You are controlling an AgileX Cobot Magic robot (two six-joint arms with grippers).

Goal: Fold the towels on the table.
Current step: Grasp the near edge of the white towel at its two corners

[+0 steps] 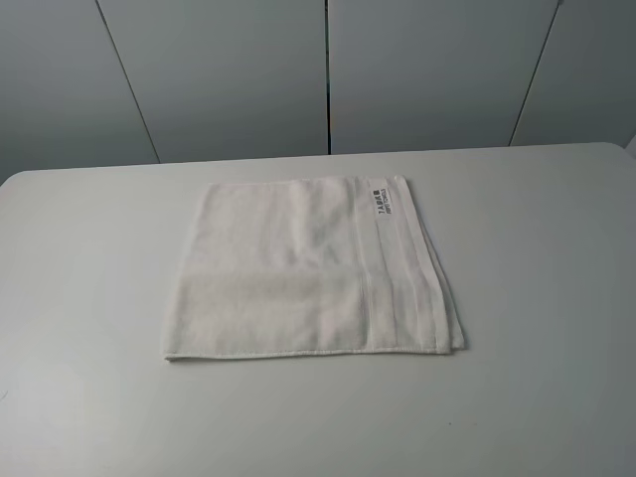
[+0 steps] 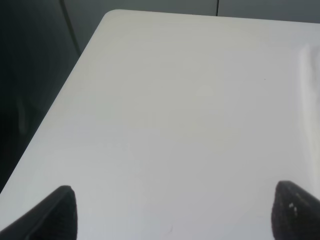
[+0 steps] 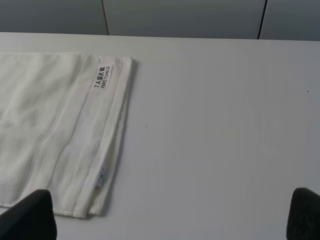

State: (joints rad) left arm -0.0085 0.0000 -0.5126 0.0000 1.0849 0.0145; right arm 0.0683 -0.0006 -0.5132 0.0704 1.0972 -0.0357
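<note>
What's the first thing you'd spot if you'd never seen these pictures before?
A white towel lies flat in the middle of the big white table, with a small dark-lettered label near its far right corner. Nothing touches it: the left tool hangs open over bare table, and the right tool hangs open beside the towel's right edge.

The white table carries one folded white towel, lying flat.
</note>
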